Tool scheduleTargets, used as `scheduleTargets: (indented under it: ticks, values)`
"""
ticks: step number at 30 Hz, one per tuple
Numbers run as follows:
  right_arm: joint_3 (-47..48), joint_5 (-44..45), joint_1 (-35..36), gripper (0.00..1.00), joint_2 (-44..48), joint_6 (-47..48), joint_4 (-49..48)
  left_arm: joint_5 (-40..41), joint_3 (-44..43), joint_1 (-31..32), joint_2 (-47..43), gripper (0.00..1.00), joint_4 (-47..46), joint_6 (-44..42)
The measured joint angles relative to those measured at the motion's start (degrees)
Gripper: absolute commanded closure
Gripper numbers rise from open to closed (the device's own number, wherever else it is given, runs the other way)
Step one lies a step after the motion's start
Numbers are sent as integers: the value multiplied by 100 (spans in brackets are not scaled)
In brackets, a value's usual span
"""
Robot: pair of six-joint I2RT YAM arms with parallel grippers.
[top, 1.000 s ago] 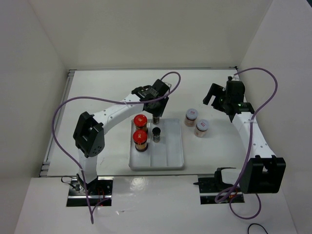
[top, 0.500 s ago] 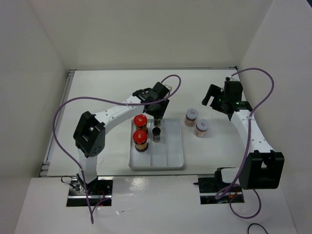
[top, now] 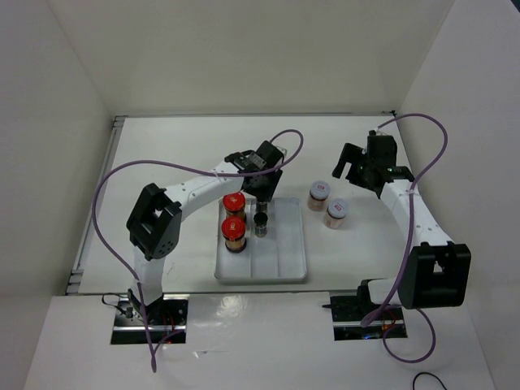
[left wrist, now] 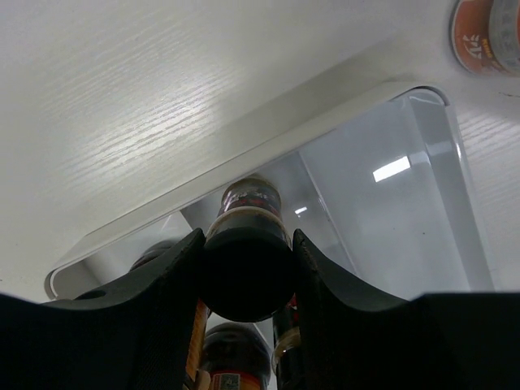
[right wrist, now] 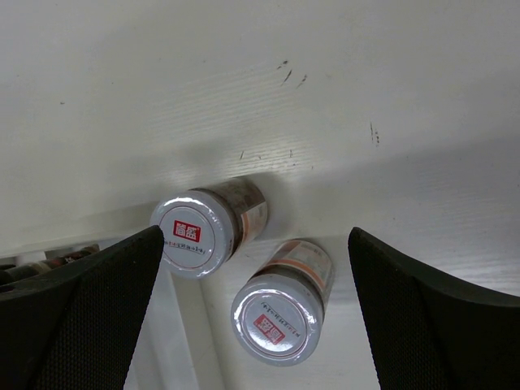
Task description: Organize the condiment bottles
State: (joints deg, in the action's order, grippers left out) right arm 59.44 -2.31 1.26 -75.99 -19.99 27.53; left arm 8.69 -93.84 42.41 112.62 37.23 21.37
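My left gripper is shut on a slim dark black-capped bottle, held upright at the back of the white tray's middle section; I cannot tell if its base touches the tray floor. A second dark bottle stands just in front of it. Two red-capped jars stand in the tray's left section. Two squat pinkish jars with pale lids stand on the table right of the tray. They also show in the right wrist view. My right gripper is open, above and behind them.
The tray's right section holds nothing. White walls enclose the table at the left, back and right. One pinkish jar's lid shows at the top right of the left wrist view. Purple cables loop off both arms.
My right arm has shifted a little to the left toward the pinkish jars. My left gripper has edged slightly nearer the tray with the dark bottle still held.
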Motion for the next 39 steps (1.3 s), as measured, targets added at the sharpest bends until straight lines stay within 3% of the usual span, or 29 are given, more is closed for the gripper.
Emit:
scheduleTargets:
  ticks: [3, 8, 11, 19, 26, 33, 39]
  values:
    - [0, -7, 7, 1, 0, 17, -2, -2, 0, 0, 11, 47, -72, 2]
    - [0, -39, 48, 1, 0, 46, -2, -2, 0, 0, 52, 20, -83, 0]
    - [2, -107, 118, 1, 0, 85, -2, -2, 22, 0, 79, 9, -35, -2]
    - [2, -415, 396, 1, 0, 291, -13, 120, -24, 4, -33, 0, 138, 2]
    - [11, -769, 581, 1, -90, 503, -96, 407, -785, -122, -380, 0, 382, 2]
    - [411, -861, 702, 1, -826, 708, -70, 282, -977, -870, -1235, 0, 356, 2]
    - [584, -557, 863, 1, -1342, 713, 96, 164, -385, -1484, -1991, 0, 291, 7]
